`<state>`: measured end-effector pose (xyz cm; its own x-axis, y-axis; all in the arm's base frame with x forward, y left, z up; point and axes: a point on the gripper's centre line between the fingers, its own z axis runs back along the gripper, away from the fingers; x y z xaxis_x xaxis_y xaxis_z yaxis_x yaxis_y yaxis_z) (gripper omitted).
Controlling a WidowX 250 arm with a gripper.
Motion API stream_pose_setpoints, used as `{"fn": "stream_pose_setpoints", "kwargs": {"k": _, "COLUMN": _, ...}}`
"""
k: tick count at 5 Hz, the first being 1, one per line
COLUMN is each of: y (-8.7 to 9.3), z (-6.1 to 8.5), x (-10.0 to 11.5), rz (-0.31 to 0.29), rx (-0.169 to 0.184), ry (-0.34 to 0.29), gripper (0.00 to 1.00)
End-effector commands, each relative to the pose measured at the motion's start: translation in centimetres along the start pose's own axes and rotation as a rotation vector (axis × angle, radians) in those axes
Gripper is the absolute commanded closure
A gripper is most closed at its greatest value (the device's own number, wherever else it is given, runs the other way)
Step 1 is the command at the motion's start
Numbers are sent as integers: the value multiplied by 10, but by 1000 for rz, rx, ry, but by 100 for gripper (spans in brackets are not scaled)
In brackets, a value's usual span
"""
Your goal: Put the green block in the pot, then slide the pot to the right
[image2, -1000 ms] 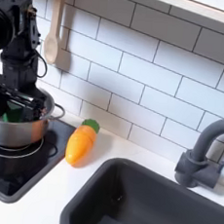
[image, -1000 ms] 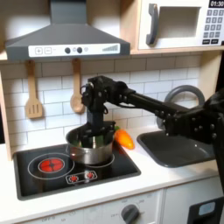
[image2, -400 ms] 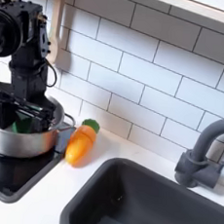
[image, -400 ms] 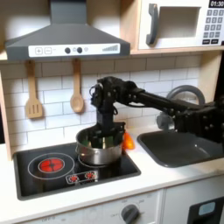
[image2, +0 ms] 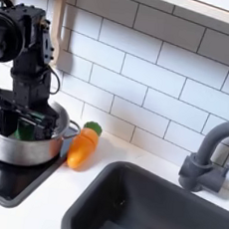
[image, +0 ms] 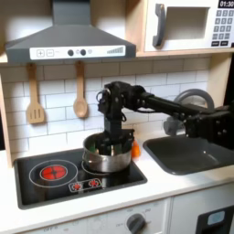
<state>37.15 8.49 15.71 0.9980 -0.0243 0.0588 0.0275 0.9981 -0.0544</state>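
My jaws point(image2: 28, 119) reach down inside the pot point(image2: 23, 144), spread against its wall as far as I can tell; the green block point(image2: 24, 132) lies within. Pushed further, the pot's rim may ram the carrot point(image2: 82, 146) just beside it, or tip off the stove's edge onto the counter point(image2: 37, 204).

Soft, even indoor light, both exterior views low-resolution and slightly blurred, with mild glare on the pot point(image2: 23, 145).

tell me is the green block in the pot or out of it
In. In the second exterior view the green block shows inside the pot, below its rim, beside the gripper reaching down into it.
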Motion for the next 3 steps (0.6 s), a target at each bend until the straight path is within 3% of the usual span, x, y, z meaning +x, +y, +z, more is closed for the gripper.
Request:
{"fn": "stream_pose_setpoints", "kwargs": {"k": 1, "y": -7, "z": -2, "x": -2, "rz": -19, "rx": -4, "ry": 5, "gripper": 0}}
{"fn": "stream_pose_setpoints", "kwargs": {"k": 3, "y": -6, "z": -2, "x": -2, "rz": -14, "rx": -6, "ry": 7, "gripper": 0}}
